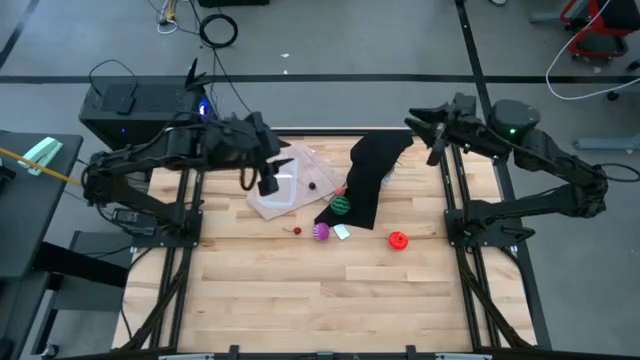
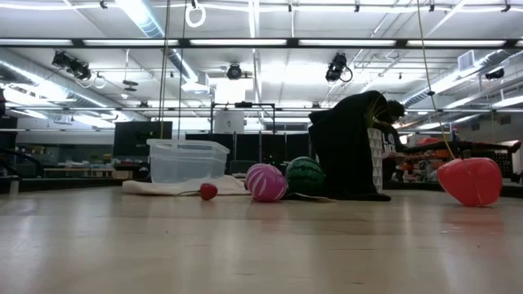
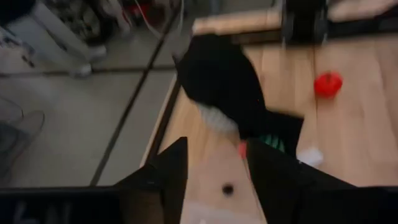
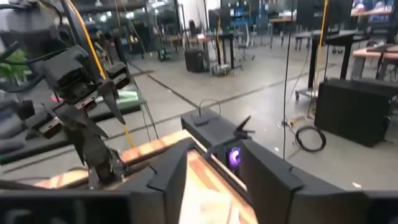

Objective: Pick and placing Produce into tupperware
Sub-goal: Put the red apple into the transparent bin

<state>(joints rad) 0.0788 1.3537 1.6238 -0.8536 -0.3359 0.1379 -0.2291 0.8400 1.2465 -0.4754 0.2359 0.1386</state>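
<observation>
The clear tupperware (image 1: 284, 192) (image 2: 188, 159) rests on a flat pale pinkish cloth at the table's far left-centre. A tiny dark red piece (image 1: 312, 184) (image 3: 227, 188) lies by it; whether it is inside, I cannot tell. The green striped fruit (image 1: 341, 205) (image 2: 305, 174) lies against the black cloth (image 1: 370, 172). The magenta fruit (image 1: 321, 232) (image 2: 265, 182), another tiny red piece (image 1: 297, 230) (image 2: 208, 191) and the red ball (image 1: 399, 240) (image 3: 328, 84) lie on the bare wood. My left gripper (image 1: 258, 182) (image 3: 214, 180) hovers open above the tupperware's left part. My right gripper (image 1: 425, 128) (image 4: 211, 180) is open and empty, high over the table's far right corner.
The black cloth (image 2: 351, 147) stands heaped between the tupperware and the right arm and hides something white (image 3: 217, 118) beneath it. A small white scrap (image 1: 342, 232) lies next to the magenta fruit. The near half of the table (image 1: 320, 300) is bare wood.
</observation>
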